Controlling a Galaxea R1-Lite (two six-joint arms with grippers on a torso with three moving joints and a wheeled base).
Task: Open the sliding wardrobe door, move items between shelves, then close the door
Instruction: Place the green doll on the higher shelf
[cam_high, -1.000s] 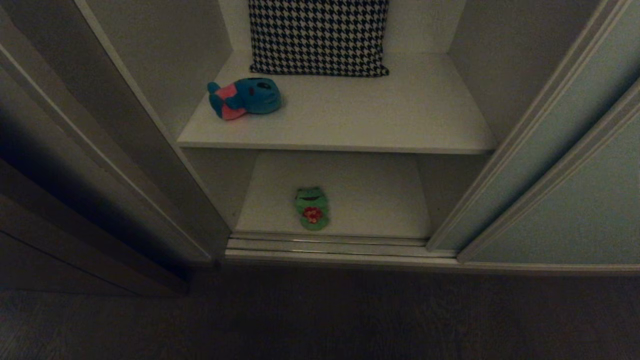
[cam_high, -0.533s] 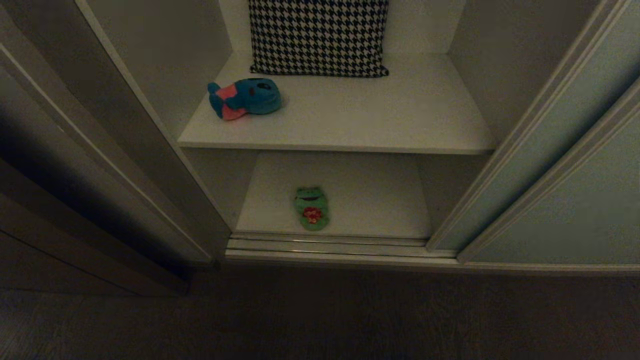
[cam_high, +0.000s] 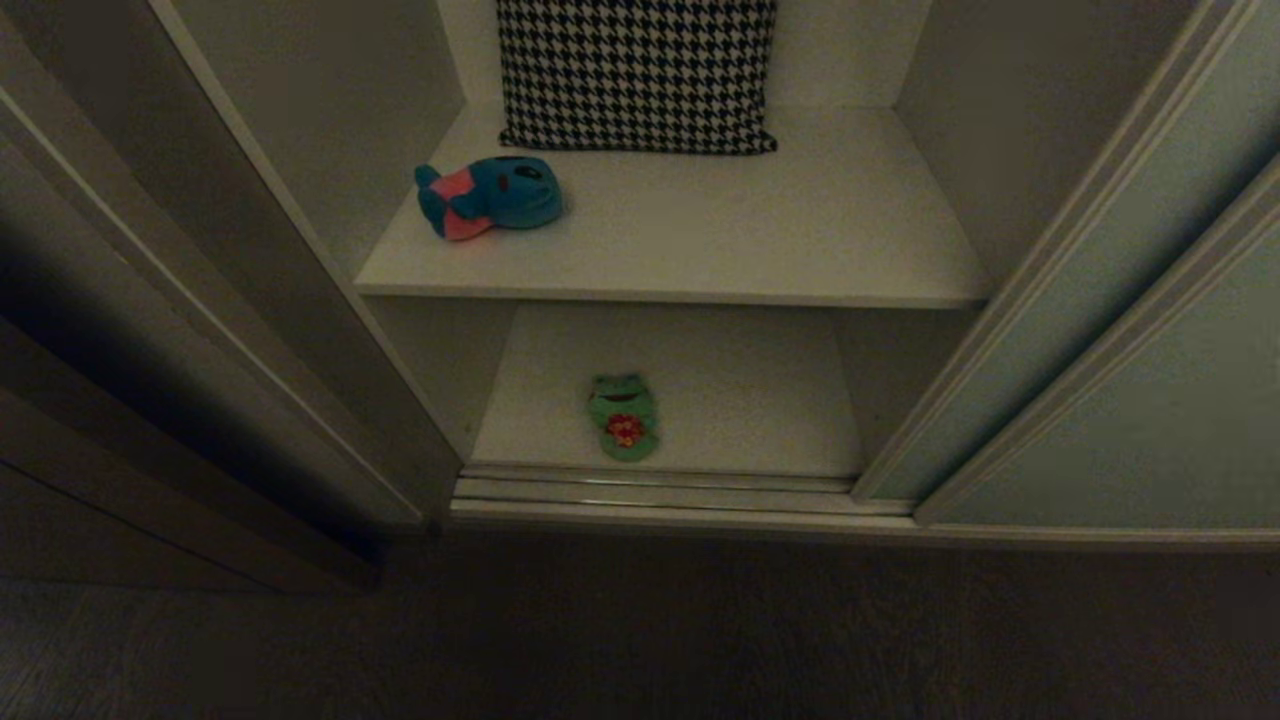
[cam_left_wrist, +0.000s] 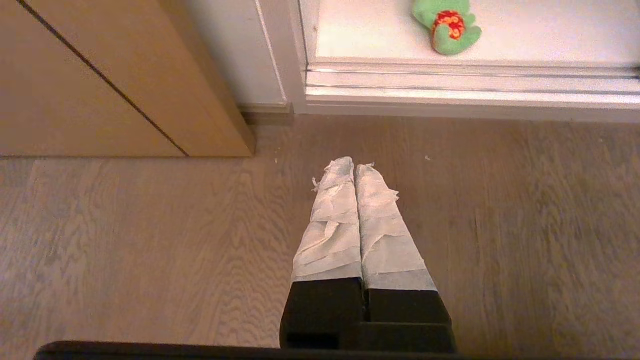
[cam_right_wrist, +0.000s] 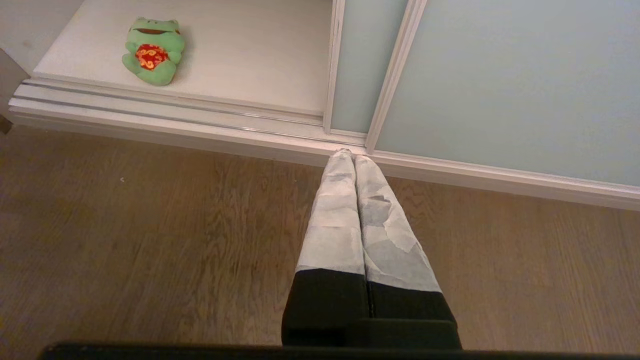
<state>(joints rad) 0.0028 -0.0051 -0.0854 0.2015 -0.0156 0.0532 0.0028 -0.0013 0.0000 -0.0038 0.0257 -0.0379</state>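
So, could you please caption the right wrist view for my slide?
Shut right gripper above wooden floor, green plush frog on white bottom shelf.

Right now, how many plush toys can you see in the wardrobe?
2. The blue plush toy lies on the upper shelf, near its left side, in front of the houndstooth cushion. The green frog plush lies on the bottom shelf, near its front edge.

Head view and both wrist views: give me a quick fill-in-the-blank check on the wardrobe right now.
The bright green plush frog lies on the ____ white shelf.
The blue plush creature with a pink top lies in front of the ____ cushion.
Both paper-wrapped grippers, left gripper and right gripper, are ____.

Missing: lower; houndstooth; shut
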